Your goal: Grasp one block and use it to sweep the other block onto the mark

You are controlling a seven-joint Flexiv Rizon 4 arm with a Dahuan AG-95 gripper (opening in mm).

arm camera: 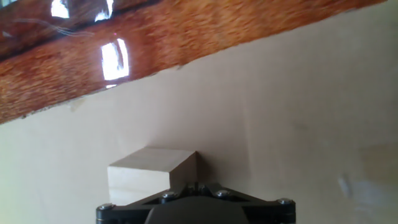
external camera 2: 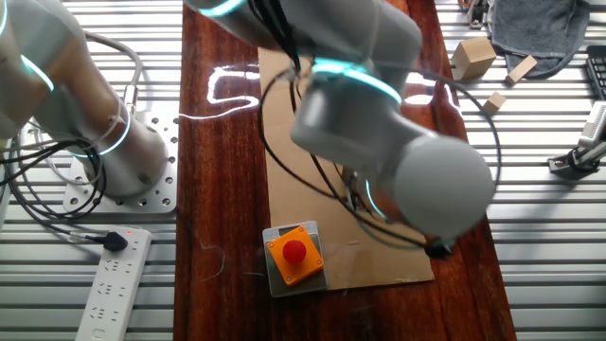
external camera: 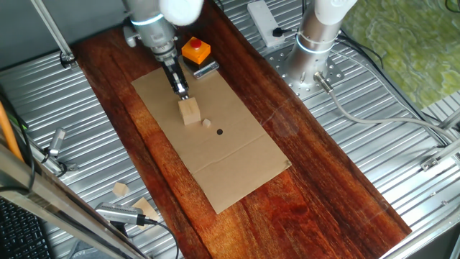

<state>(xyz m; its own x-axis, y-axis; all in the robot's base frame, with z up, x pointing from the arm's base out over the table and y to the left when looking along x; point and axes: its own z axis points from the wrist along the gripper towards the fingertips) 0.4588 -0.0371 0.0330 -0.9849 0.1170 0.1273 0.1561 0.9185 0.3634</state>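
The larger pale wooden cube (external camera: 190, 111) rests on the cardboard sheet (external camera: 237, 162). My gripper (external camera: 182, 92) is just above its far top edge, fingers together, with nothing between them. In the hand view the cube (arm camera: 149, 175) lies just beyond and left of the gripper tips (arm camera: 198, 185). The tiny block (external camera: 206, 123) sits just right of the cube. The black dot (external camera: 219, 132) is a little further right of the tiny block. In the other fixed view my arm hides the gripper, both blocks and the dot.
An orange box with a red button (external camera: 195, 50) (external camera 2: 294, 254) stands at the cardboard's far end. Wood scraps (external camera: 120, 189) (external camera 2: 472, 57) lie on the metal slats beside the wooden board. My own arm's base (external camera: 316, 43) stands at the back right.
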